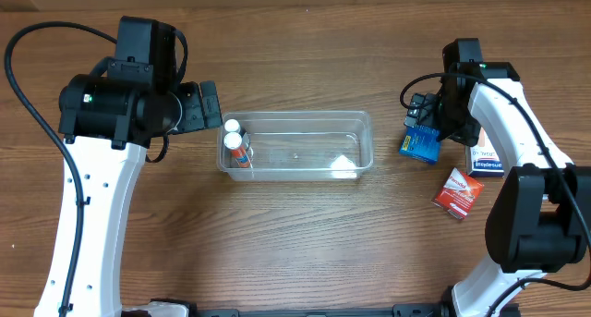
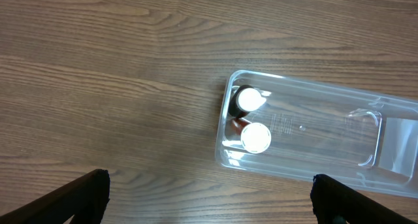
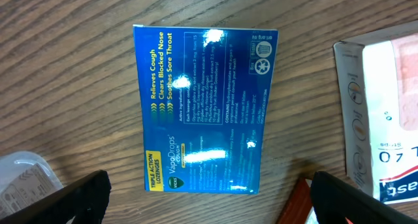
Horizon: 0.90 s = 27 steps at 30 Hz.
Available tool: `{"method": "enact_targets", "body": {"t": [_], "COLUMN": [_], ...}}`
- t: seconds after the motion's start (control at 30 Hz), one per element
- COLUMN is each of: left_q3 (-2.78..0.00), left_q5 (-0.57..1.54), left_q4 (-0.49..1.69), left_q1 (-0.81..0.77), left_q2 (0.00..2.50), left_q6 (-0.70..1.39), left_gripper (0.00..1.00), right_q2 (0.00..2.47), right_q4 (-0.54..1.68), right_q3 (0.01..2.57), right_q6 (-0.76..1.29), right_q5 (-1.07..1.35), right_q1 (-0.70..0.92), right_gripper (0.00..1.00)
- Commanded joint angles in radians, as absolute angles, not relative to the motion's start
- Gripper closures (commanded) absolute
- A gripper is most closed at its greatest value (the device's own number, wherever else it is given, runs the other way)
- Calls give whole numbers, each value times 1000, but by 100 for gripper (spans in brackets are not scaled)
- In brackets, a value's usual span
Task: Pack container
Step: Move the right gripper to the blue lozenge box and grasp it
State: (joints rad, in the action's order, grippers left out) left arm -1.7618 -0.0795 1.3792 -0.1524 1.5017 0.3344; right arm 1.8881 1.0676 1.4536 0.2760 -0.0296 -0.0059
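Note:
The clear plastic container (image 1: 297, 146) sits at the table's middle and also shows in the left wrist view (image 2: 313, 136). Two white-capped bottles (image 1: 236, 146) stand in its left end, seen from above in the left wrist view (image 2: 251, 119). My left gripper (image 2: 209, 201) is open and empty, just left of the container. A blue lozenge box (image 1: 422, 143) lies flat to the right of the container. My right gripper (image 3: 209, 198) is open above that blue box (image 3: 204, 110), fingers on either side of its near end, touching nothing.
A red box (image 1: 458, 192) lies at the right, its corner showing in the right wrist view (image 3: 304, 208). A white box (image 1: 485, 160) lies beside the right arm, also in the right wrist view (image 3: 385, 119). The container's corner (image 3: 23, 181) shows at the lower left.

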Motion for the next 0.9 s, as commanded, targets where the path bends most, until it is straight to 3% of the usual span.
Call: {"method": "enact_targets", "body": {"t": [0.0,0.7,0.87], "left_q3": [-1776,-1776,-1776], "left_q5": [-85,-85,-85], "left_q4": [1380,1380,1380], "left_q1": [-148,-151,-151], "left_q2": [1501,1510,1510], "left_q6": [329,329,329], "left_gripper": [0,0,0], "right_q2": [1917,2059,2059], "right_q4": [1057,1000,1001], "right_q3": [1459,1458,1458], "right_q6": [294,292,292], "right_q5": [-21,-13,-14], "right_q1": [-2,-2,-2], "right_gripper": [0,0,14]}}
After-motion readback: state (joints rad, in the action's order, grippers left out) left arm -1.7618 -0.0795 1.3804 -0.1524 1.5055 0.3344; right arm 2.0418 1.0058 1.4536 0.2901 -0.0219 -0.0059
